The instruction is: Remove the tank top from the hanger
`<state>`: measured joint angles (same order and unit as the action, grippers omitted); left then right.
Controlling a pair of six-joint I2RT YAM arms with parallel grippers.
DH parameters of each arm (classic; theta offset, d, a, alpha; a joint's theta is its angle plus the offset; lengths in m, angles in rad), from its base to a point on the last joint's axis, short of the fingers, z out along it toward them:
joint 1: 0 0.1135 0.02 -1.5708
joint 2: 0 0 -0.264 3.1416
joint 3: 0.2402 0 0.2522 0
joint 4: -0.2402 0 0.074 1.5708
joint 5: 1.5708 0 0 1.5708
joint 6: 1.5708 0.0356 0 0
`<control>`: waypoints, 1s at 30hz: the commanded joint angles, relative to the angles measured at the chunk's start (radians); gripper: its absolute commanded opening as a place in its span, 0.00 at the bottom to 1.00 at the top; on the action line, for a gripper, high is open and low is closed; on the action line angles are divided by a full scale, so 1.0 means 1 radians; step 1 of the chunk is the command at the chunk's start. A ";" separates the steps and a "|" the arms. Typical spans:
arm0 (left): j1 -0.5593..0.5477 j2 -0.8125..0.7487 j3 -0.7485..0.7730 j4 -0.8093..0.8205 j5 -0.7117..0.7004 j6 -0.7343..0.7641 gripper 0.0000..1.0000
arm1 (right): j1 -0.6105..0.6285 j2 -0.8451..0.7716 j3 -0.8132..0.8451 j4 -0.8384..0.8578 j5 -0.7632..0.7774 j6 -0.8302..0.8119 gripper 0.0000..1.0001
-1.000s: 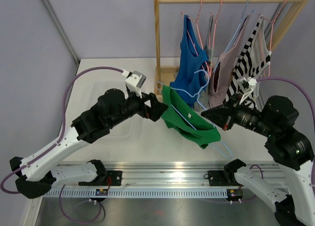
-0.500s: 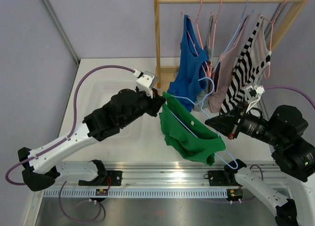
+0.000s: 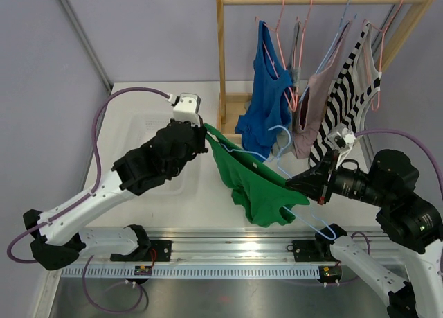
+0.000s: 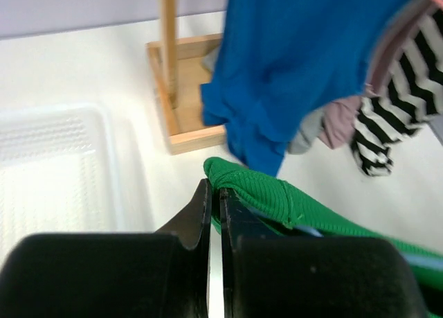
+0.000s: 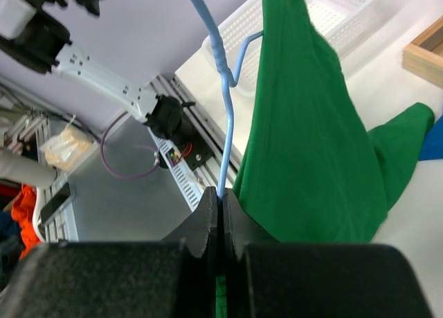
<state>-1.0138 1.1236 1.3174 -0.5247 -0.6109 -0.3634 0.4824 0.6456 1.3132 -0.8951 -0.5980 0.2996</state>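
Note:
The green tank top (image 3: pixel 256 186) hangs in mid-air on a light blue wire hanger (image 3: pixel 320 226), stretched between my two arms. My left gripper (image 3: pixel 205 129) is shut on the tank top's upper edge. In the left wrist view the ribbed green hem (image 4: pixel 277 200) is pinched at the tips of the left gripper (image 4: pixel 216 192). My right gripper (image 3: pixel 294 183) is shut on the hanger's wire. In the right wrist view the blue hanger (image 5: pixel 223 68) runs up from the right gripper (image 5: pixel 220 193), with the green tank top (image 5: pixel 311 138) draped beside it.
A wooden rack (image 3: pixel 221 55) at the back carries a blue top (image 3: pixel 266 103), a mauve top (image 3: pixel 311 103) and a striped top (image 3: pixel 349 89) on hangers. A white tray (image 4: pixel 55 165) lies on the table under my left arm. A metal rail (image 3: pixel 228 252) runs along the near edge.
My left gripper has closed on the tank top's edge and drawn it to the left, stretching the garment. The right gripper has stayed shut on the hanger and shifted slightly.

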 commanded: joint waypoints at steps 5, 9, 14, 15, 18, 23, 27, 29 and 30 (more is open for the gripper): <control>0.135 -0.018 0.043 -0.101 -0.098 -0.114 0.00 | 0.005 -0.079 -0.032 0.036 -0.109 -0.123 0.00; 0.167 -0.013 0.017 -0.132 -0.024 -0.147 0.00 | 0.005 -0.139 -0.080 0.105 -0.111 -0.140 0.00; 0.192 -0.027 -0.041 -0.111 0.098 -0.155 0.00 | 0.007 -0.242 -0.141 0.244 -0.079 -0.131 0.00; 0.192 -0.053 -0.061 -0.085 0.196 -0.143 0.00 | 0.007 -0.253 -0.167 0.272 -0.068 -0.122 0.00; 0.192 -0.132 -0.151 0.035 0.421 -0.124 0.00 | 0.007 -0.285 -0.221 0.443 -0.016 -0.091 0.00; 0.170 -0.211 -0.314 0.265 0.889 -0.077 0.00 | 0.005 -0.320 -0.418 0.929 0.058 0.041 0.00; 0.109 -0.229 -0.374 0.278 1.111 -0.034 0.00 | 0.005 -0.232 -0.540 1.499 0.044 0.232 0.00; 0.084 -0.254 -0.400 0.261 1.119 -0.023 0.00 | 0.005 -0.147 -0.548 1.599 0.029 0.254 0.00; 0.083 -0.263 -0.420 0.247 1.099 -0.020 0.00 | 0.007 -0.124 -0.531 1.625 0.032 0.233 0.00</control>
<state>-0.9180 0.9001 0.9333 -0.3401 0.3359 -0.4252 0.4828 0.4458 0.7723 0.3199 -0.5766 0.4477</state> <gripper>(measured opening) 0.024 0.029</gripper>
